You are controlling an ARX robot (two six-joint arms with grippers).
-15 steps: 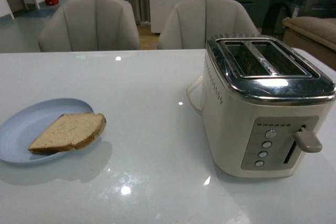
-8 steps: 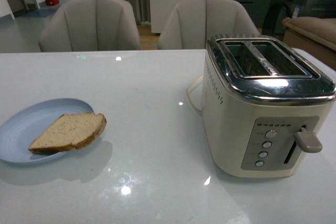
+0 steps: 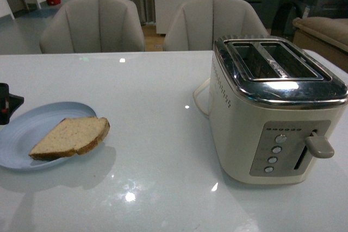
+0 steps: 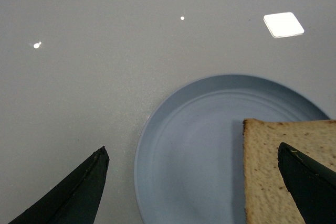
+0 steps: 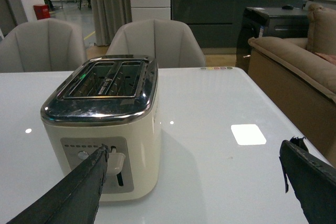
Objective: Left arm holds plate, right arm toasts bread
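My left gripper (image 4: pixel 192 151) is spread wide and grips nothing. It sits over the plate (image 3: pixel 22 134), which lies on the white table (image 3: pixel 152 91) well to the left of the toaster (image 3: pixel 272 107). In my left wrist view one finger (image 4: pixel 73 192) is over bare table just outside the plate's rim and the other is over the bread (image 3: pixel 70 136); I cannot tell whether either finger touches anything. In the front view only a dark tip of this gripper shows, at the side of the plate farthest from the toaster. The bread lies flat on the half of the plate nearest the toaster, and its rounded crust end reaches slightly past the rim toward the toaster. My right gripper (image 5: pixel 194 150) is also spread wide and holds nothing. It is apart from the toaster, facing its control end, where the lever (image 3: pixel 319 146) sits near the top of its slot beside a column of round buttons (image 3: pixel 274 155).
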